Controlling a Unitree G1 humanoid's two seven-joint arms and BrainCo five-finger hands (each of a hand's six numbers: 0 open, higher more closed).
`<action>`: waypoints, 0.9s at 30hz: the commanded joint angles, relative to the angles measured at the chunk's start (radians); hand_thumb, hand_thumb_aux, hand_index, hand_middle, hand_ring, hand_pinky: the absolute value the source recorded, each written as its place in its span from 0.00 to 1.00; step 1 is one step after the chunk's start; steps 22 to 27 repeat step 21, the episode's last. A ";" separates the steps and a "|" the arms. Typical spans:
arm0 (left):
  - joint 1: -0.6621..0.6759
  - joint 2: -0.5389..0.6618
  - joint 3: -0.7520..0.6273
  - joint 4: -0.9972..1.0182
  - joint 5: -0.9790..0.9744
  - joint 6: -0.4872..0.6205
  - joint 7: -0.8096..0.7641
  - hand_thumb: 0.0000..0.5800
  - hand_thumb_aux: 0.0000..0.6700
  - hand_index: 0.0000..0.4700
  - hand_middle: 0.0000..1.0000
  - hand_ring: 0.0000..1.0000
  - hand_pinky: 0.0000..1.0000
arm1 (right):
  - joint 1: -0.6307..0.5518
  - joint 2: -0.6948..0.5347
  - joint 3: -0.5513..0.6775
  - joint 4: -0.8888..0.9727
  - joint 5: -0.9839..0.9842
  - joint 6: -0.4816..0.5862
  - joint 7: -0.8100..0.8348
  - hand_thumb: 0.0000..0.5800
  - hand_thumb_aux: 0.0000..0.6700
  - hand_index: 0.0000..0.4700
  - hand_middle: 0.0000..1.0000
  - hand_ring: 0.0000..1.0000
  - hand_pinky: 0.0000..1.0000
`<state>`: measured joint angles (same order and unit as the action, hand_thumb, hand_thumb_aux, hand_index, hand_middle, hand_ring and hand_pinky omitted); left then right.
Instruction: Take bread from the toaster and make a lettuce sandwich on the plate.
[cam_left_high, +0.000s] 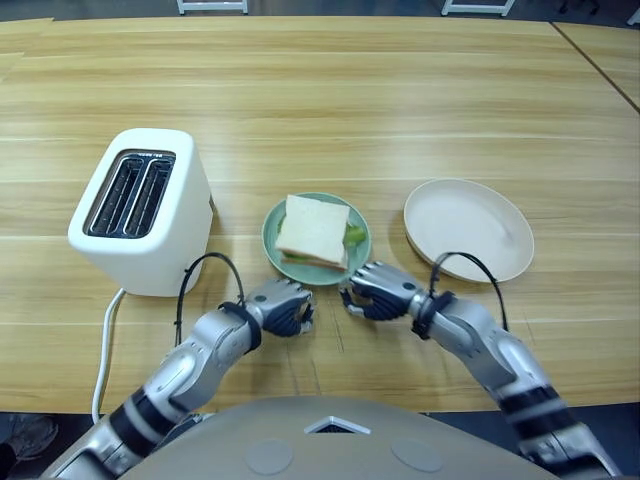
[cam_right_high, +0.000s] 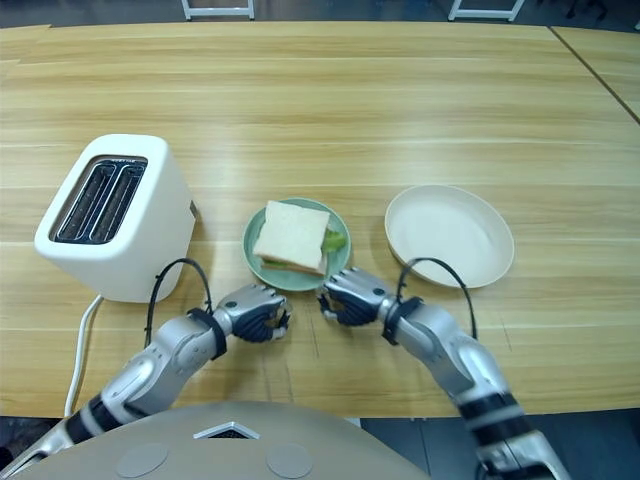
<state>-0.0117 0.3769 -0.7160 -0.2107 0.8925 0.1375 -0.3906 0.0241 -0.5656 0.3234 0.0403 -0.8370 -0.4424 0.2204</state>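
Note:
A white two-slot toaster (cam_left_high: 140, 210) stands at the left, and its dark slots look empty. On the small green plate (cam_left_high: 272, 222) lies a sandwich (cam_left_high: 314, 231): a white bread slice on top, green lettuce (cam_left_high: 355, 236) poking out at its right edge, another slice beneath. My left hand (cam_left_high: 281, 306) moves low over the table just in front of the plate, fingers curled, holding nothing. My right hand (cam_left_high: 378, 292) moves near the plate's front right rim, fingers also curled and empty.
A cream plate (cam_left_high: 467, 229) with nothing on it lies to the right of the green one. The toaster's white cord (cam_left_high: 106, 345) runs toward the table's front edge. Bare wooden table (cam_left_high: 330, 90) stretches behind everything.

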 joint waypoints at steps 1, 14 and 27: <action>-0.176 -0.045 0.083 0.194 0.062 0.048 0.108 1.00 1.00 1.00 1.00 1.00 1.00 | -0.232 0.115 0.081 0.211 -0.130 0.075 -0.142 1.00 1.00 1.00 1.00 1.00 1.00; 0.229 -0.022 0.300 -0.237 -0.338 -0.202 0.329 0.00 0.00 0.00 0.00 0.00 0.00 | 0.164 0.061 -0.198 -0.144 0.408 -0.017 -0.237 0.00 0.00 0.00 0.00 0.00 0.00; 0.504 -0.083 0.322 -0.351 -0.687 -0.397 0.347 0.00 0.00 0.00 0.00 0.00 0.00 | 0.516 0.144 -0.241 -0.447 0.897 -0.051 -0.167 0.00 0.00 0.00 0.00 0.00 0.00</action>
